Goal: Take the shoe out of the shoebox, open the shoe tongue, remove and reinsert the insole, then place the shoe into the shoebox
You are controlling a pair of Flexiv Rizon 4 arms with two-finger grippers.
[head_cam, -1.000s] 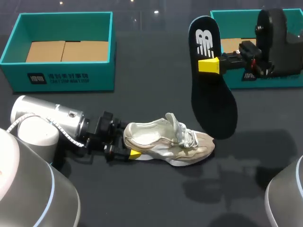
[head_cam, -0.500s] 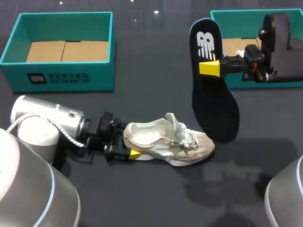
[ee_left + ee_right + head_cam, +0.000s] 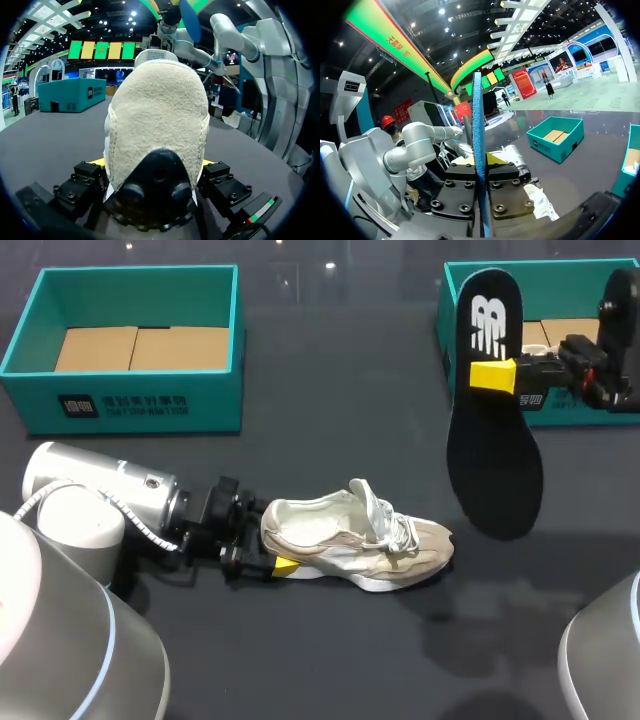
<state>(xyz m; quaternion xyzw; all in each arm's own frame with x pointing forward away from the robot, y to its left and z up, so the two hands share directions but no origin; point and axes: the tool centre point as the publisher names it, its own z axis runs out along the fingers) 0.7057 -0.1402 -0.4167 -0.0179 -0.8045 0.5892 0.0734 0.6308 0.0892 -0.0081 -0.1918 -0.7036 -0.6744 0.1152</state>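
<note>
- Beige shoe (image 3: 355, 545) sits sole-down on the dark table (image 3: 330, 650), heel toward the left arm, toe pointing to the right side. Tongue (image 3: 368, 502) stands up and the laces are loose.
- Left gripper (image 3: 275, 555) is clamped on the shoe's heel. One yellow tip shows under the heel in the head view. In the left wrist view the heel fills the gap between the fingers, with yellow just visible on both sides.
- Black insole (image 3: 495, 455) hangs in the air past the toe, well apart from the shoe. Logo end is up, forefoot end down.
- Right gripper (image 3: 500, 375) pinches the insole near its logo end. The right wrist view shows it edge-on with both fingers pressed against it.
- Teal left shoebox (image 3: 130, 405) is at the far left of the table, with cardboard inside.
- Teal right shoebox (image 3: 580, 418) is at the far right, behind the insole and the right gripper.
</note>
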